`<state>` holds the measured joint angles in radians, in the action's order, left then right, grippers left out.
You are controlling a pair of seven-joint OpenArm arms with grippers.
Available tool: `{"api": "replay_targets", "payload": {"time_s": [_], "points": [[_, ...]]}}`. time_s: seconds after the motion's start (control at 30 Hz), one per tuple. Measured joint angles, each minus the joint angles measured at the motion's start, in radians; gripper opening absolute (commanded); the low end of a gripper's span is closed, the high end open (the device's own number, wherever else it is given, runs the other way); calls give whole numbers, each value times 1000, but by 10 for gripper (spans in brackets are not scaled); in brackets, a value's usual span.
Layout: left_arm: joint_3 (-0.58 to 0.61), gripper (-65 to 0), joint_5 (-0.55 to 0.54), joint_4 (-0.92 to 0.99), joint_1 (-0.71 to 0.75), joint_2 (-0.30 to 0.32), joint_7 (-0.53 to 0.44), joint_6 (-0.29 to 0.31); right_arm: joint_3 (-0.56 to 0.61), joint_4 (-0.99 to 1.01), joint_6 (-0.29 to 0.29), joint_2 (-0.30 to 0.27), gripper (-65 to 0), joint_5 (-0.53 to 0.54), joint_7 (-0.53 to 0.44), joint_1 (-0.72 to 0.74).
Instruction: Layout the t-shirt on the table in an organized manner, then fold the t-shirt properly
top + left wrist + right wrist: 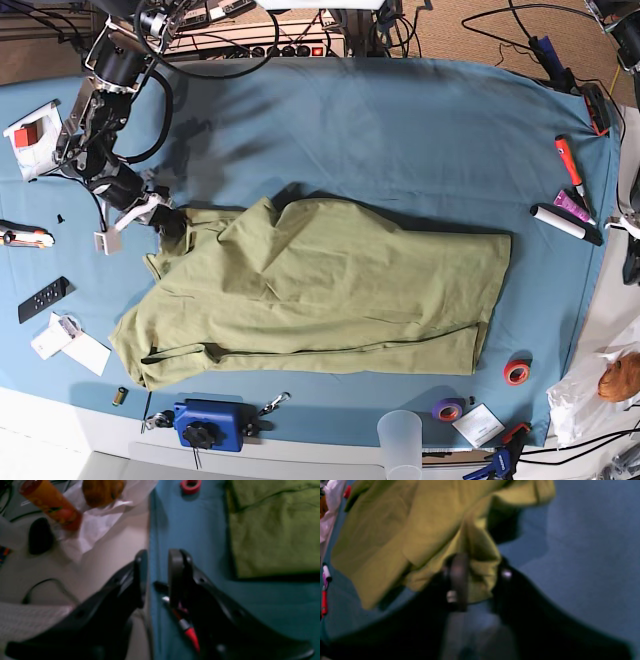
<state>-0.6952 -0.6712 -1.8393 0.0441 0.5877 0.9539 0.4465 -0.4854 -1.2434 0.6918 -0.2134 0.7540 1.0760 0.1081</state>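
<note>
The olive-green t-shirt [330,280] lies spread but rumpled across the middle of the teal table [400,130], with one side folded over. My right gripper [165,222] is at its upper-left corner. In the right wrist view the gripper [480,562] is closing on a bunched fold of the t-shirt [395,530], which fills the gap between the fingers. My left gripper [157,555] hangs open over the table's edge [190,530], with nothing between its fingers. The t-shirt's hem [275,535] lies well off to its right.
Markers [185,625] lie under the left gripper and a red tape roll [190,485] ahead of it. An orange can [50,503] and white paper sit off the table. A blue tool [207,425], plastic cup [400,430], purple tape [447,408] and remote [43,299] line the edges.
</note>
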Motion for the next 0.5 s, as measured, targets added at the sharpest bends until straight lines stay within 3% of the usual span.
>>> {"api": "replay_targets", "payload": {"time_s": [0.1, 0.27, 0.43, 0.5], "points": [[0, -515, -61, -1, 1, -11, 70, 3, 0, -14, -6, 0, -650, 80, 80, -6], [1, -515, -231, -3, 75, -90, 119, 142, 2, -161, -1, 2, -650, 134, 94, -8], [90, -515, -230, -2, 141, -178, 117, 176, 2, -275, 5, 0, -650, 130, 94, 58], [171, -515, -168, -1, 152, -205, 76, 176, 3, -275, 4, 0, -650, 123, 99, 84]]}}
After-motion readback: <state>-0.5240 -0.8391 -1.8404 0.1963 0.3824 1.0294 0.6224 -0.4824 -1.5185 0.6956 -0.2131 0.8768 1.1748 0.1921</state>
